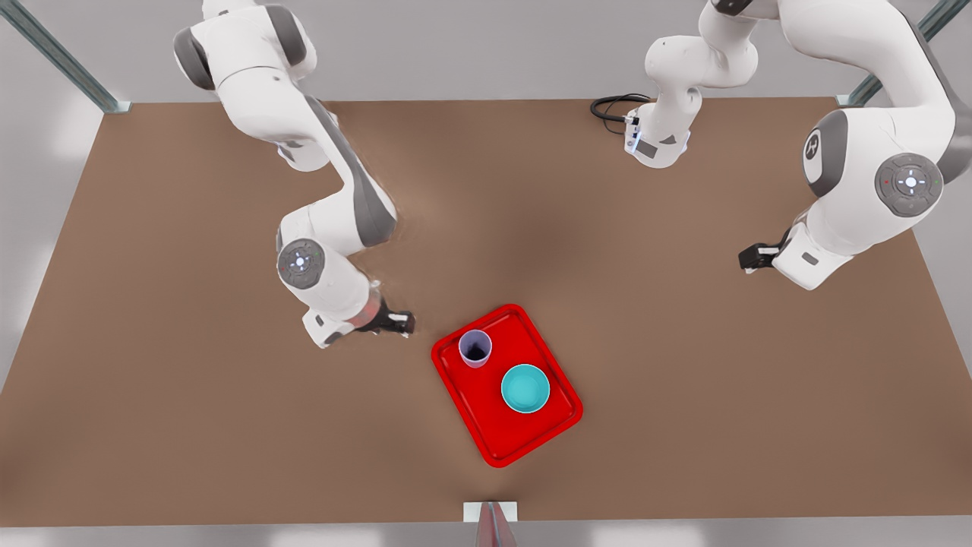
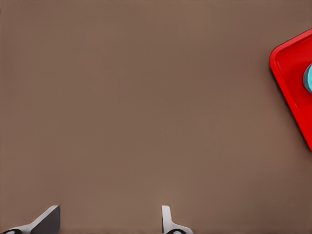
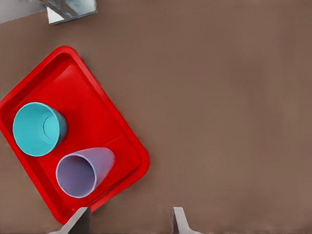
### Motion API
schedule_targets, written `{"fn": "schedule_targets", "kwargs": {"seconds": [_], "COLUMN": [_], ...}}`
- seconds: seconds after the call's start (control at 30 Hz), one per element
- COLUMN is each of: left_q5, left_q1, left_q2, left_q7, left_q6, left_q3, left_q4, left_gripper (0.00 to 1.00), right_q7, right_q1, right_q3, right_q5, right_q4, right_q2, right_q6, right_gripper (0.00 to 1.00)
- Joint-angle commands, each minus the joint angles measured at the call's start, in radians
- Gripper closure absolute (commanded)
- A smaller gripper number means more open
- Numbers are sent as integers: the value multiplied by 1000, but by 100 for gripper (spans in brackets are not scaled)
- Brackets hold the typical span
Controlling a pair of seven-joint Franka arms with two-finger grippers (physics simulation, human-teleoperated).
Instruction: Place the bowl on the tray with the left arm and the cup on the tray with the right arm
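Front view shows the job looks done: the bowl (image 1: 525, 388) and the cup (image 1: 475, 348) both stand upright on the red tray (image 1: 547, 346), just beside each other. My right claw (image 1: 402, 324) hangs spread and empty just off the tray's edge near the cup. My left claw (image 1: 752, 258) waits well apart, fingers (image 2: 168, 222) spread too. Nothing seems left but pulling clear
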Motion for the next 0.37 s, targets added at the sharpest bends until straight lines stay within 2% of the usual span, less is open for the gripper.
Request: {"fn": "schedule_targets", "kwargs": {"seconds": [0.0,0.03,0.1,0.17,0.2,0.33], "left_q5": [0,0,0,0,0,0], "left_q1": [0,0,0,0,0,0], "left_q2": [1,0,3,6,6,4], "left_q7": [-1,1,-1,-2,1,1], "left_q6": [1,1,1,1,1,-1], "left_q3": [0,0,0,0,-2,0], "left_q4": [0,0,0,12,12,12], "left_gripper": [0,0,0,0,0,0], "right_q7": [-9,-163,-280,-407,-461,-469], "right_q1": [-39,-169,-246,-312,-343,-372], "right_q3": [-1,-3,-37,-49,-49,-34], "right_q5": [-3,-15,-163,-161,-154,-152], "right_q4": [-3,-4,-2,7,-84,-110], "right_q2": [-24,-82,-145,-139,-189,-193], "right_q6": [-40,-174,-266,-249,-171,-149], "right_gripper": [0,0,0,0,0,0]}}
